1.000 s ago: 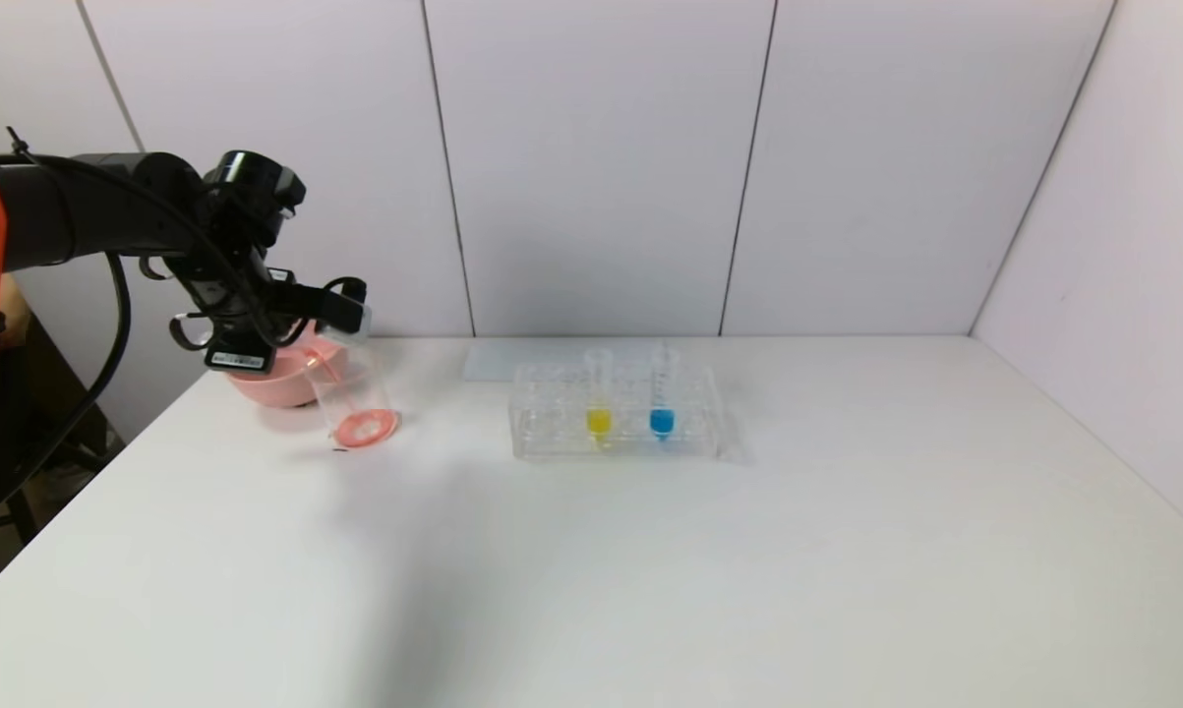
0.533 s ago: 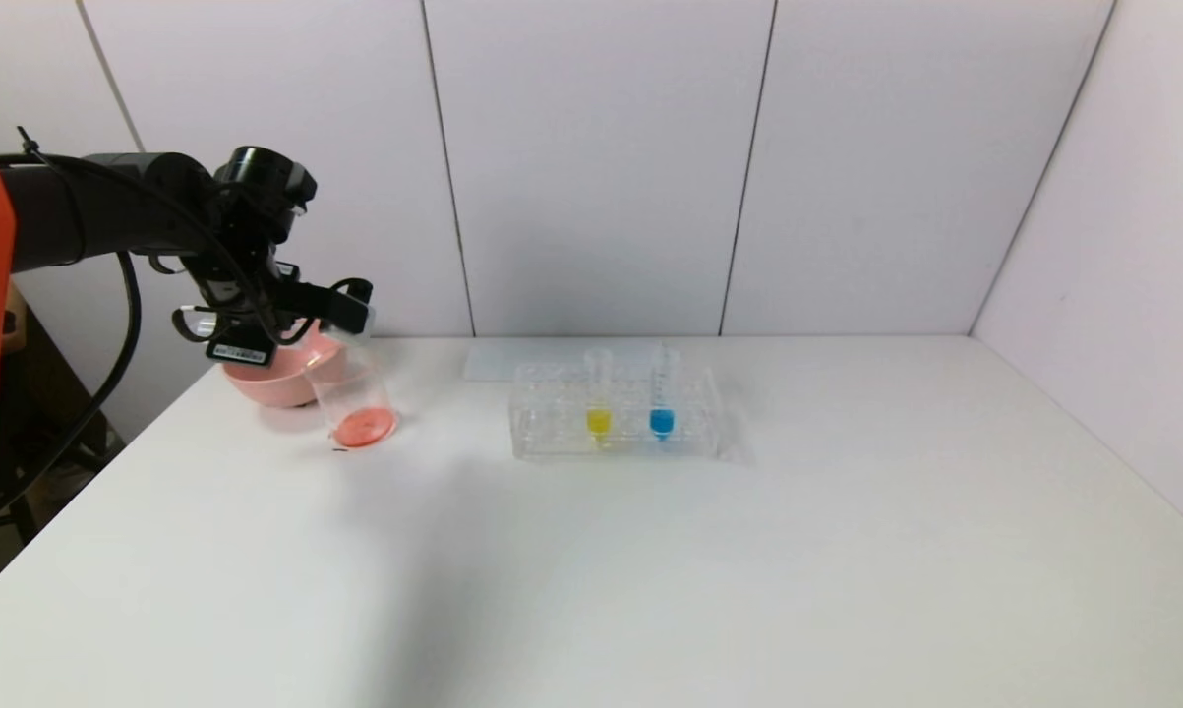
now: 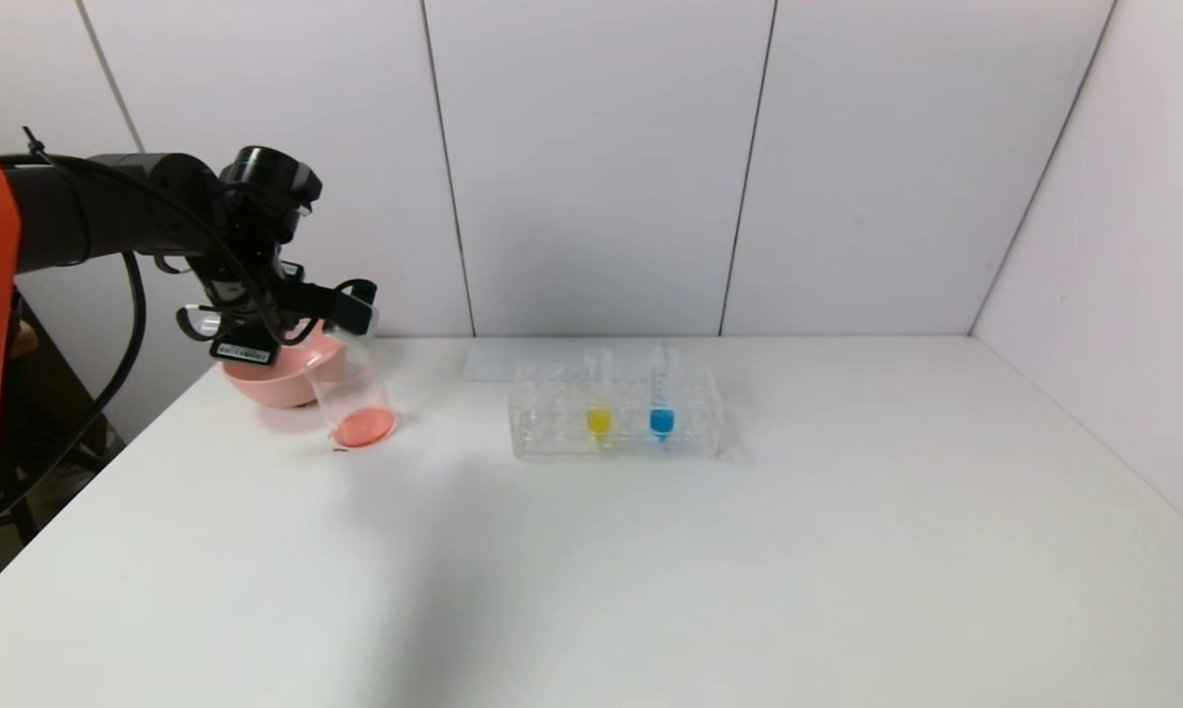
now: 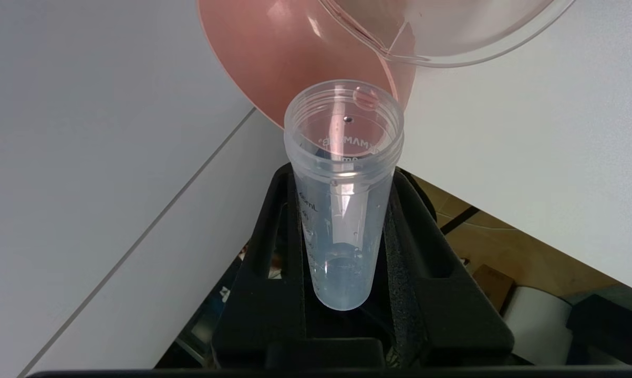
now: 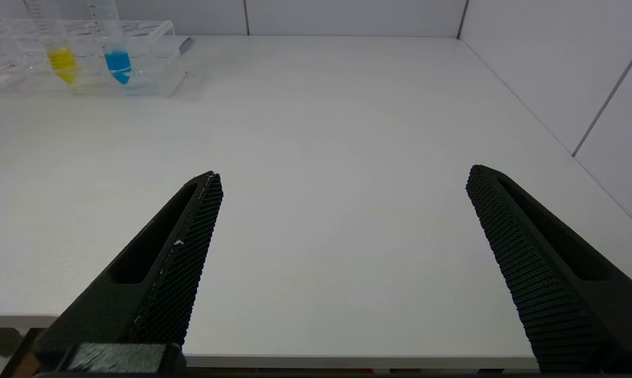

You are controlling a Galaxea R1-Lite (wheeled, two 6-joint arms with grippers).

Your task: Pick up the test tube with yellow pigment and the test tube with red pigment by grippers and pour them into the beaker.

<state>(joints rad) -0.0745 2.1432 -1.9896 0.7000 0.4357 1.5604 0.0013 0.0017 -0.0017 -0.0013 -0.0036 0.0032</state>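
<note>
Far left of the table: your left gripper (image 4: 347,273) is clamped on the test tube with red pigment (image 4: 343,194), held tipped with its mouth over the beaker (image 3: 352,393). From the left wrist view the tube looks drained, only a faint film and droplets remaining. The beaker stands just in front of the pink bowl (image 3: 266,379) and holds a red-orange pool at its bottom, so the red pour appears complete, though the head view hides the tube mouth behind the fingers and you cannot confirm the last drops have fallen.

Centre: the tube rack (image 3: 616,423) holds the test tube with yellow pigment (image 3: 599,398) upright, beside the blue tube (image 3: 662,398) on its right.

Near right: your right gripper (image 5: 342,247) hangs over the near table edge, fingers wide apart, nothing between them.

Next, judged from this layout, you must dispose of the empty tube, then take the yellow tube by its upper wall, avoiding the blue neighbour, and carry it level to the beaker.
</note>
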